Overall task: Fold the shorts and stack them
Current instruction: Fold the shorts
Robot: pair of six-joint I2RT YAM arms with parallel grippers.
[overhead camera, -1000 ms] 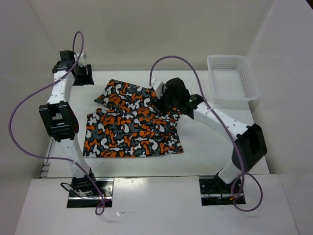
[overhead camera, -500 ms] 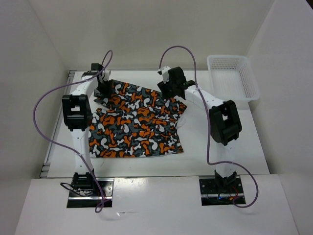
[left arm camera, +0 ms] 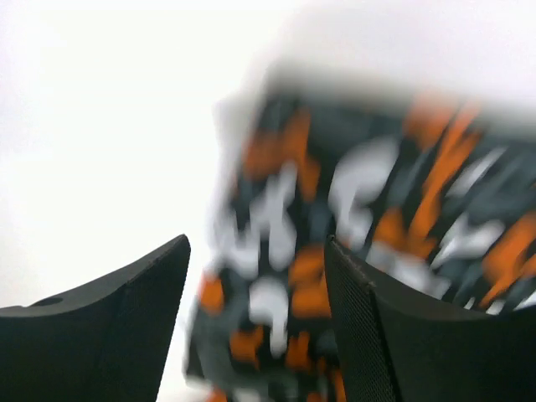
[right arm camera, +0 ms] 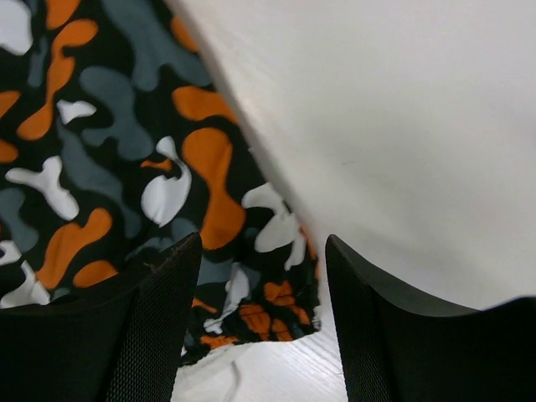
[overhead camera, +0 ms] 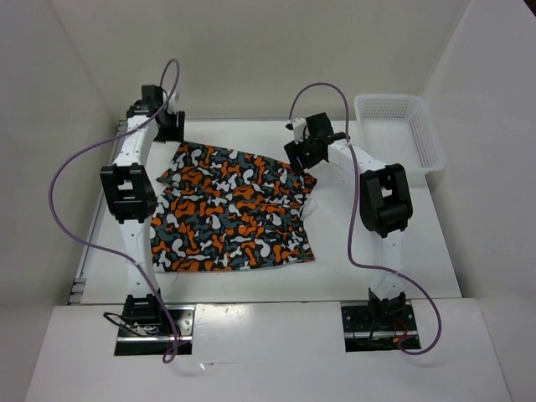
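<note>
The shorts, in an orange, grey, white and black blotch print, lie spread on the white table with a far layer overlapping the near one. My left gripper hangs open just beyond their far-left corner. In the left wrist view its jaws frame the blurred shorts with nothing gripped. My right gripper stands open over the far-right corner. The right wrist view shows that gripper above the shorts, whose hem corner lies below the gap.
A white mesh basket stands at the back right of the table. White walls close in the table behind and on both sides. A purple cable loops over each arm.
The right gripper came lower and a little further right at the shorts' far-right corner. The left gripper dipped to the far-left corner, then drew back. The far layer now lies flatter.
</note>
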